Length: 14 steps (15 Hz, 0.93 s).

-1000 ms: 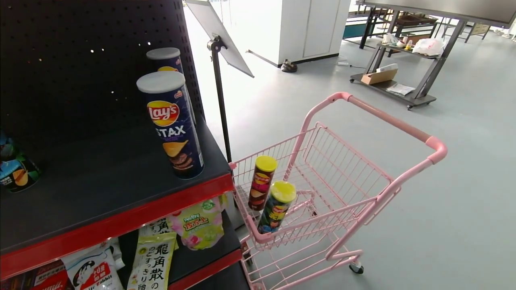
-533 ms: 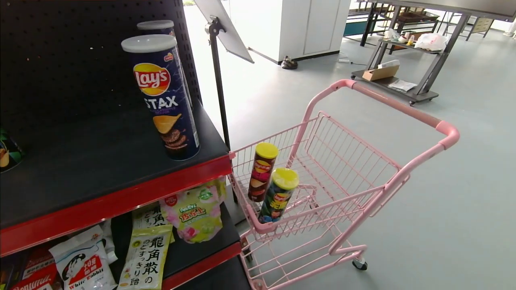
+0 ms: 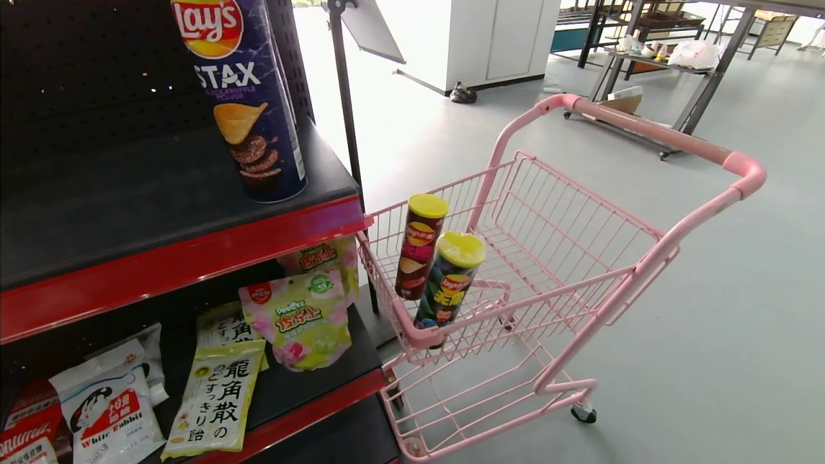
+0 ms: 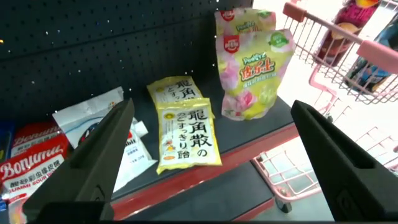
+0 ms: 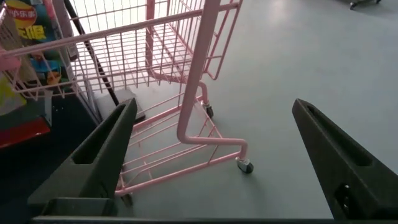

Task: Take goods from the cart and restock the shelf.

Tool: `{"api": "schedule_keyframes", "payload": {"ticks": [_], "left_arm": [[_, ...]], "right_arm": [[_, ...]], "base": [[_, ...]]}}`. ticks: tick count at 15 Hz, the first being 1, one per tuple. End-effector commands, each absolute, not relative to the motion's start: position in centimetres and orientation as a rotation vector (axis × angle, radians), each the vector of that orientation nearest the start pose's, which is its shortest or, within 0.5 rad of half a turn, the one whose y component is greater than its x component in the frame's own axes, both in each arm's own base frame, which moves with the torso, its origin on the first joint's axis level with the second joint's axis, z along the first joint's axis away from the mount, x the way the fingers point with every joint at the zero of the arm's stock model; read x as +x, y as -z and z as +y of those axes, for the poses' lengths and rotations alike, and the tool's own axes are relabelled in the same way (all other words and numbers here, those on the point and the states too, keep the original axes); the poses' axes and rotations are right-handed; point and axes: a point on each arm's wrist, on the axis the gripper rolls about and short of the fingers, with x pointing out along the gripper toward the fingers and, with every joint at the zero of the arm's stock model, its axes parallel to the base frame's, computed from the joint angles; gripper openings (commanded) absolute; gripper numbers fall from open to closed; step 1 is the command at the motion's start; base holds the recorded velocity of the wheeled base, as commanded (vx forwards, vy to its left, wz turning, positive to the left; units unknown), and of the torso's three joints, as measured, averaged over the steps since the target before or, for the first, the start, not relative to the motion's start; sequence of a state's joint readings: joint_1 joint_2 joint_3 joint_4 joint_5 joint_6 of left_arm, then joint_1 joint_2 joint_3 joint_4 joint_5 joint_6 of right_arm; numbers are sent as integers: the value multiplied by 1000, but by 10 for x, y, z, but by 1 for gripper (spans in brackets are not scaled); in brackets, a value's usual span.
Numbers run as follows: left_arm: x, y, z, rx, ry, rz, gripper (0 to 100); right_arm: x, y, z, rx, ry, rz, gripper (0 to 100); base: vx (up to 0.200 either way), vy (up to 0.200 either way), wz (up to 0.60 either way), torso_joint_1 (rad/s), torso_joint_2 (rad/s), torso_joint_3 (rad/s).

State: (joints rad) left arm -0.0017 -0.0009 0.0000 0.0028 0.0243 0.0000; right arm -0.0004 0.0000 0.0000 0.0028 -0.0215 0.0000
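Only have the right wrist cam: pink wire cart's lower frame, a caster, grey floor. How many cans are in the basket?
Observer: Two yellow-lidded tubes, a dark red chip can and a dark blue chip can, stand slightly tilted in the pink wire cart, in the corner nearest the shelf.
Operator: Room on the top shelf?
Observer: A tall navy chip tube stands near the right front edge of the black top shelf; open board shows to its left.
Operator: Left arm?
Observer: The left gripper is open and faces the lower shelf, where a yellow flat pouch lies among other snack bags.
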Motion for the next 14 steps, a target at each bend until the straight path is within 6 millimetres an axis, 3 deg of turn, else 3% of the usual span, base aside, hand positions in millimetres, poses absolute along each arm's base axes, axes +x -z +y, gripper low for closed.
{"api": "schedule_keyframes", "payload": {"ticks": [1,3,7,8,9,10,11,12,14], "left_arm": [[-23,-75,1,0,-23,3,100],[-23,-75,1,0,-23,3,100],[-23,-75,1,0,-25,3,100],[-23,-75,1,-1,-23,3,100],[-23,-75,1,0,-23,3,100],[-23,-75,1,0,-25,3,100],[-23,-75,1,0,-23,3,100],[-23,-75,1,0,-23,3,100],[-23,-75,1,0,-23,3,100]], "right_arm": [[-23,-75,0,-2,21,3,100],[-23,-75,0,-5,17,3,100],[-23,-77,0,-15,15,-8,100],[-26,-104,0,2,5,-57,100],[-12,-183,0,111,-34,-58,100],[7,-247,1,195,-78,-90,100],[23,-269,3,188,-120,-78,100],[59,-271,9,105,-192,30,100],[97,-266,16,44,-222,96,100]], "base": [[0,0,0,-100,491,383],[0,0,0,-73,398,322],[0,0,0,-15,86,71],[0,0,0,0,0,0],[0,0,0,0,0,0],[0,0,0,0,0,0],[0,0,0,0,0,0],[0,0,0,0,0,0],[0,0,0,0,0,0]]}}
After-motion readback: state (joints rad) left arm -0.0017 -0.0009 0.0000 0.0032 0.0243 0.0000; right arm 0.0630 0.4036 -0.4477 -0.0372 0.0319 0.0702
